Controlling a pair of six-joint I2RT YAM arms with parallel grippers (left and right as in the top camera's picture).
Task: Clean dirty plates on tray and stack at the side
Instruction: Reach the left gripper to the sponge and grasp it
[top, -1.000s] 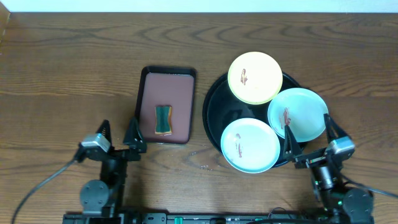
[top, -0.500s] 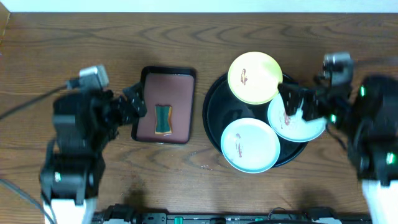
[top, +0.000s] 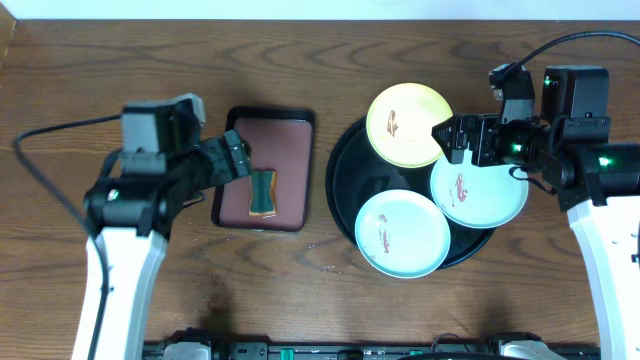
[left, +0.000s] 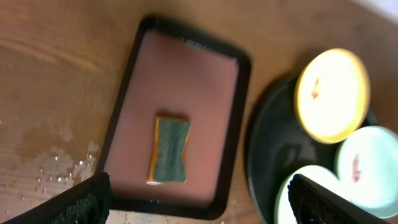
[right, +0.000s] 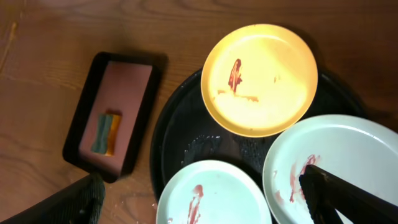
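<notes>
The black round tray (top: 345, 185) holds three plates, each with a red-brown smear: a pale yellow plate (top: 407, 124) at the back, a blue-green plate (top: 482, 190) at the right and a blue-green plate (top: 402, 232) at the front. My left gripper (top: 238, 160) is open and empty above the left side of the reddish-brown tray (top: 268, 135). My right gripper (top: 458, 140) is open and empty above the gap between the yellow plate and the right plate. The right wrist view shows all three plates: yellow (right: 261, 78), right (right: 348, 162), front (right: 214, 196).
A green and yellow sponge (top: 262, 192) lies in the rectangular reddish-brown tray; it also shows in the left wrist view (left: 170, 149). Water drops wet the wood (left: 59, 165) left of that tray and in front of it (top: 325, 258).
Both arms have moved in from the front table edge over the table; the left gripper came over the rectangular tray, the right over the plates. The plates have not moved.
</notes>
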